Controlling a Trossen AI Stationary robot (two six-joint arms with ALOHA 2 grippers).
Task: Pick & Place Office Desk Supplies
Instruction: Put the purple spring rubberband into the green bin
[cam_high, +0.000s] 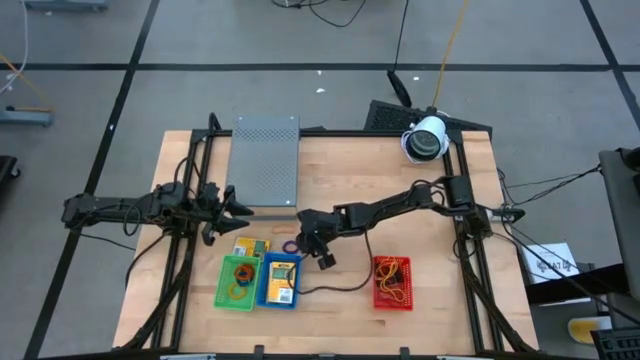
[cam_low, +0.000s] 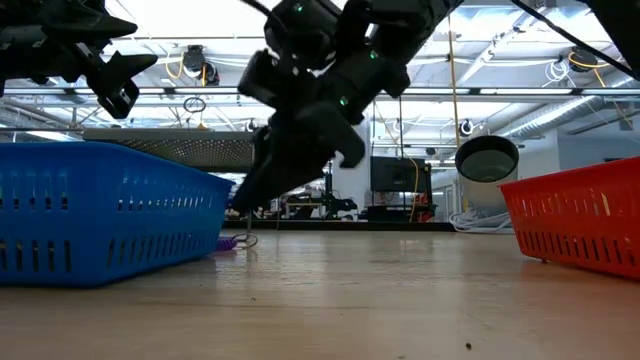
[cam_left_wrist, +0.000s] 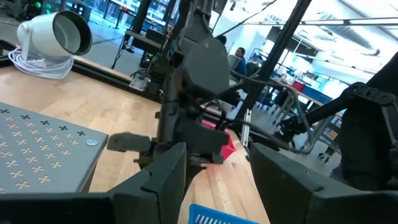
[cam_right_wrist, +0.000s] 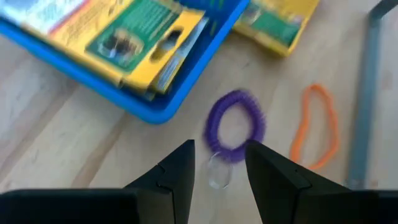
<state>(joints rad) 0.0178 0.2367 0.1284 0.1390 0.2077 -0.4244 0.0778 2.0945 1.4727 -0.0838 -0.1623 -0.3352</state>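
Grey floor (cam_high: 250, 40) crossed by dark lines surrounds the wooden tabletop (cam_high: 440, 300); behind it, a bright hall with ceiling beams (cam_low: 560, 50), monitors and what may be workbenches.

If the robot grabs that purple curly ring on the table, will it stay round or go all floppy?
The purple coiled loop looks like a springy spiral cord, so it would probably sag and stretch rather than stay stiff. It seems thin and light, so a nudge from the open right gripper above it would likely slide it. A small clear ring hangs on it and may dangle.
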